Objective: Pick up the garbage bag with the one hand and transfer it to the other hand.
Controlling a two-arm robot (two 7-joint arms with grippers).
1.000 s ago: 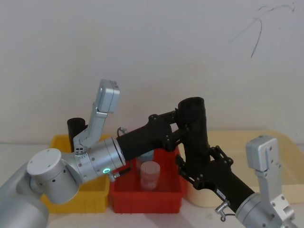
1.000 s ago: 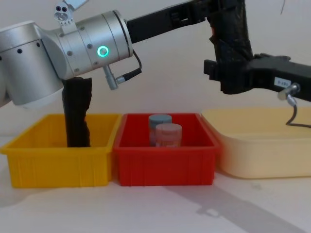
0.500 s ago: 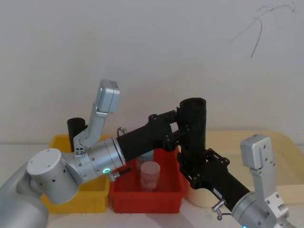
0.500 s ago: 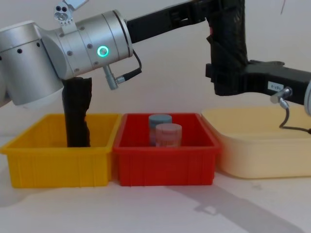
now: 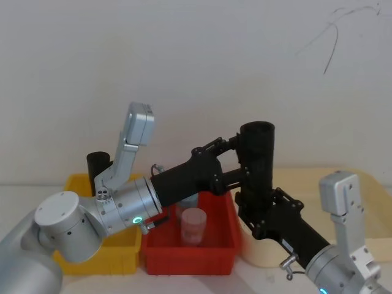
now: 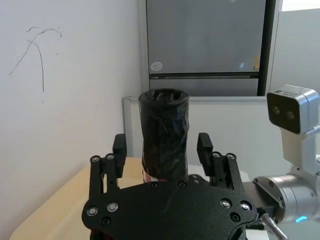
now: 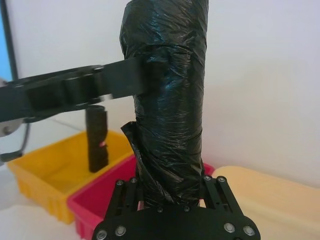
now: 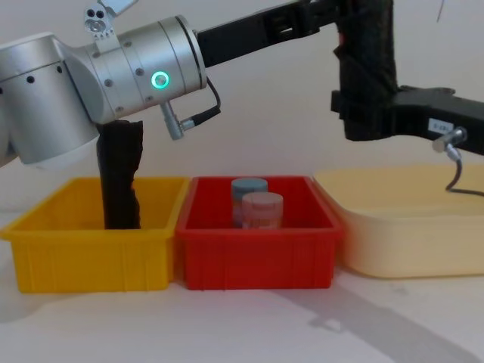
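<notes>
**Completing the handover: garbage bag, held in mid-air**

1. Garbage bag (image 5: 258,150): upright and off the counter (image 8: 227,325). Its lower end is clenched in my right gripper (image 7: 171,186). Its upper part stands between the fingers of my left gripper (image 6: 162,145).
2. Left gripper: released. A finger stands on either side of the roll, with a gap showing on each side.
3. Step in hand, as I judge it: the transfer is all but made, and the right gripper appears to carry the bag alone.
4. Next move: draw the roll away to the right with the right gripper, out of the still left gripper, without a finger brushing it. The right gripper's hold must be firm, because the crinkly plastic may slip.
5. Below the left gripper: a red bin (image 8: 257,261) holding two lidded jars (image 8: 262,209).
6. Farther back under that arm: a yellow bin (image 8: 91,257) with a slimmer black roll (image 8: 119,181) standing in it.
7. Below the right gripper: a cream tray (image 8: 408,234).
8. Obstructions: all of these sit well below the bag, and I see nothing in the withdrawal path.
</notes>
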